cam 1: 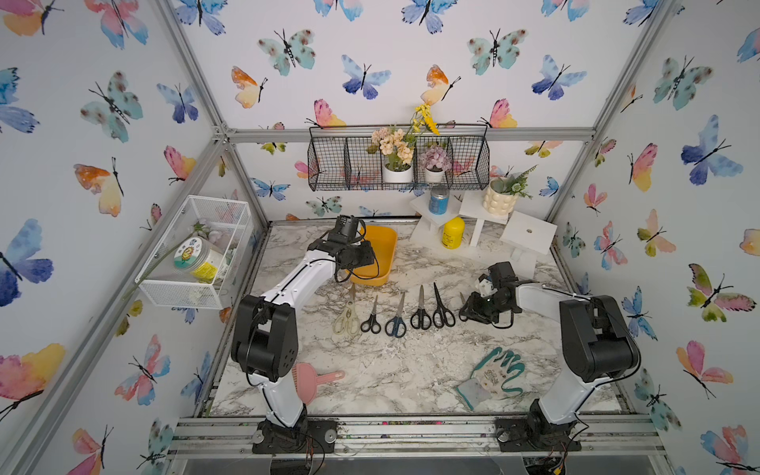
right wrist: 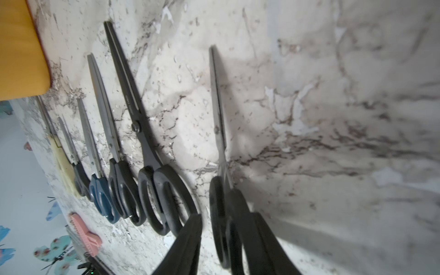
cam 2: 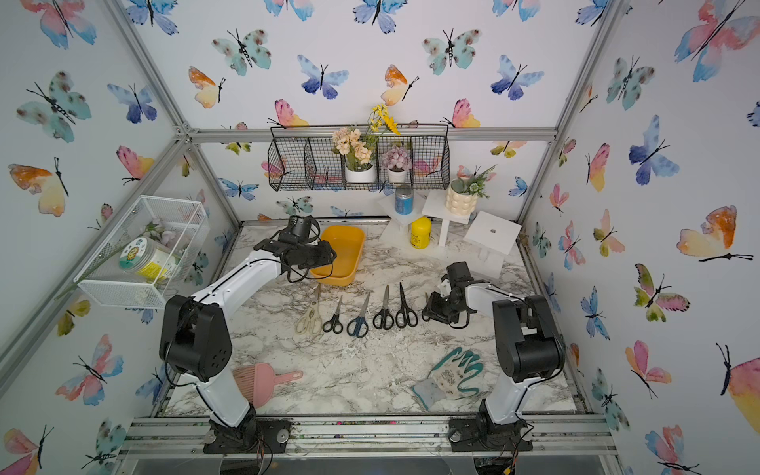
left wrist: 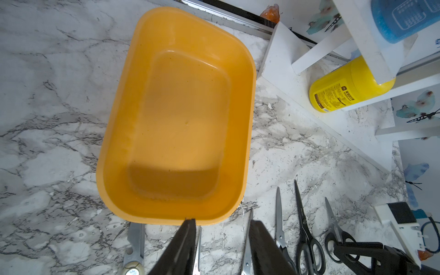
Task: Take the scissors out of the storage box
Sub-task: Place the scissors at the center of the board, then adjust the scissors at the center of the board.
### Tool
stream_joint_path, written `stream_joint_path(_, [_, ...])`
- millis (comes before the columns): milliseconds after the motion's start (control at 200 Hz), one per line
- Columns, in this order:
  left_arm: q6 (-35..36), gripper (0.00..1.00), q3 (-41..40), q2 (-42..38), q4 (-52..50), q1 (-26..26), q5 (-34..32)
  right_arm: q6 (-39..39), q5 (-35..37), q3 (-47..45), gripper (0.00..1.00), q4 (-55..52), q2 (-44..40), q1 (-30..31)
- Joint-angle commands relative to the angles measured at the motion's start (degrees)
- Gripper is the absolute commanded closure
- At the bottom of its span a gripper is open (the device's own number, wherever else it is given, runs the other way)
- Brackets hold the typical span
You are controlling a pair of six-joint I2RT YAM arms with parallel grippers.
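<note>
Six pairs of scissors: one cream-handled pair, one blue-handled pair, four black-handled pairs; one yellow-orange storage box; two wire baskets, one black, one white; three potted plants; three white stands; one yellow bottle; one blue can; one pink scoop.

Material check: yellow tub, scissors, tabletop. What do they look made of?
Storage box: moulded plastic, semi-gloss; soft highlights, rounded one-piece walls. Scissors: blades bare grey metal, one pair dark-coated; handles likely plastic, matte black, blue, cream. Table: marble look, probably printed film or laminate; white chipped patches suggest a thin surface layer.
</note>
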Motion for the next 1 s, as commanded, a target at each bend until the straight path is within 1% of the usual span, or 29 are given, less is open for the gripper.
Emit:
stream_joint_path(0, [1.1, 0.58, 0.2, -0.4, -1.8, 0.0, -0.8, -1.2, 5.0, 1.9, 0.54, -5.2, -1.1, -0.3])
stream_joint_path(115, [1.6, 0.58, -2.0, -1.7, -2.0, -0.5, -2.3, -2.3, 7.1, 3.8, 0.49, -8.0, -1.9, -0.3])
stream_joint_path(280, [3.2, 0.58, -4.5, -3.0, -2.9, -2.7, -5.1, -3.2, 8.9, 5.2, 0.48, -9.9, -2.1, -0.3])
stream_joint_path(420, [3.7, 0.59, -7.2, -3.7, -4.0, -6.5, -6.7, -3.2, 10.1, 6.9, 0.47, -10.9, -2.9, -0.3])
stream_joint_path(601, [4.0, 0.60, -11.5, -4.5, -4.4, -13.0, -9.2, -3.8, 11.5, 10.6, 0.46, -11.9, -3.5, -0.2])
stream_joint_path(861, [0.3, 0.62, -15.9, -2.8, -4.2, -19.4, -8.0, -2.4, 10.5, 11.2, 0.46, -9.5, -3.0, 1.2])
stream_joint_path(996, [-2.5, 0.62, -17.7, -2.6, -3.6, -21.2, -8.0, -2.3, 10.1, 11.1, 0.46, -9.1, -2.8, 1.9])
